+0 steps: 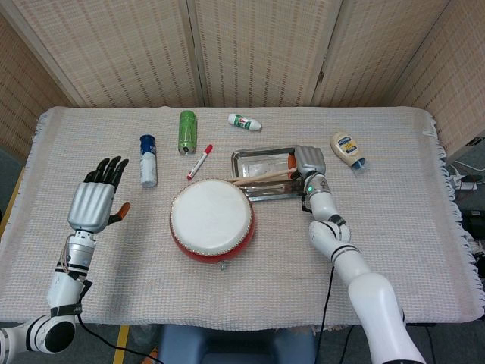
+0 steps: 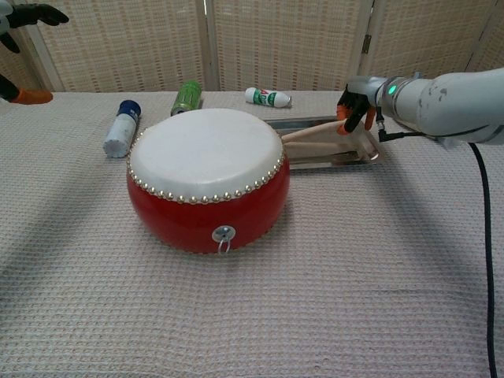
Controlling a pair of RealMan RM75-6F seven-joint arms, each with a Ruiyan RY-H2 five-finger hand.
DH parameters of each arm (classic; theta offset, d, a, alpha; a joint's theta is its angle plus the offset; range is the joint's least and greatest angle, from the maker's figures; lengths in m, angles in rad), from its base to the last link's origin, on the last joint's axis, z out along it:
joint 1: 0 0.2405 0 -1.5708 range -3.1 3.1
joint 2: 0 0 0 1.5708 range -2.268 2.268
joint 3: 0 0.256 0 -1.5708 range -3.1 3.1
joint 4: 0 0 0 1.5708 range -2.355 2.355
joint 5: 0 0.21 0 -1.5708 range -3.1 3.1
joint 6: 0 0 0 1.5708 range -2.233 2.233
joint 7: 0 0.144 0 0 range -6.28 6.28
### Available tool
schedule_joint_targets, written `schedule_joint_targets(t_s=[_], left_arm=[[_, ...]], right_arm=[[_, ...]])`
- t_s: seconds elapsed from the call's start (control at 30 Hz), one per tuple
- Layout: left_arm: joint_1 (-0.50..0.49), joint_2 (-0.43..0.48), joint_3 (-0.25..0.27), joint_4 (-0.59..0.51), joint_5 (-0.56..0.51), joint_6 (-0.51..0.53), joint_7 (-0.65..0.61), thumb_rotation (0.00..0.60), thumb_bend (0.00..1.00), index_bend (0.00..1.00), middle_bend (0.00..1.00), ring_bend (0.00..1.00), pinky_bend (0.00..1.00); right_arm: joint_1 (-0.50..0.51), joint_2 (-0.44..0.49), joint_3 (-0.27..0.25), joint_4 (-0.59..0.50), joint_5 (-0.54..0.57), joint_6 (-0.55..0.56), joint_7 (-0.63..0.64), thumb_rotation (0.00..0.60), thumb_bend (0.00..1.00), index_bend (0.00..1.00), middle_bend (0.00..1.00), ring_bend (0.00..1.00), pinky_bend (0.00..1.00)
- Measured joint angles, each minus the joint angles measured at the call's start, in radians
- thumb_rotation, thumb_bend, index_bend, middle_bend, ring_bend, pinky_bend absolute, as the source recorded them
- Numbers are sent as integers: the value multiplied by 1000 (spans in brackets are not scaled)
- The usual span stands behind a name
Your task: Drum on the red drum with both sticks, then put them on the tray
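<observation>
Right now the right robot hand (image 1: pixel 308 161) sits over the right end of the metal tray (image 1: pixel 250 158), and whether its fingers grip the drumsticks (image 1: pixel 261 179) or have let go, can't tell; the chest view shows them curled just above the stick ends. Both sticks lie w/ their far ends in the tray, angled toward the red drum (image 1: pixel 211 221), tips resting at or over the tray's near-left edge, close to the drum rim. Left robot hand (image 1: pixel 95 200) is raised well apart at the table's left side, fingers spread, holding nothing. Drum sits mid-table, just in front of the tray. Risks, as I judge them: if the right robot hand lifts w/ a finger hooked on a stick, it could drag it out over the low rim, or flip the light tray. Sticks are round, so a tilted one may roll off the edge toward the drum. A red marker (image 1: pixel 200 161), green bottle (image 1: pixel 187 130), blue-capped bottle (image 1: pixel 148 160), small white tube (image 1: pixel 244 121) & mayo bottle (image 1: pixel 346 149) lie nearby but not in the way.
</observation>
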Motion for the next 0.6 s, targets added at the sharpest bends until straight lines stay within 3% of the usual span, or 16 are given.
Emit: schedule_joint_targets(t_s=[0.3,0.5,0.6], left_arm=[[9,5,4,-11,18,7,-2,600,318,0,15,13,225],[30,22,6,-16,35,22,-25,600,318,0,22,14,224],[45,32,10,-13,54,37,-44,600,319,0,31,16,224]], right_arm=[[-65,99,-2,-115,-30,69,14,600,269,286,435,311,428],[-145,208,-14,-297,-59,147,27,600,269,322,435,310,428],[-205,289,-27,-438,-82,214,30,600,268,334,434,310,428]])
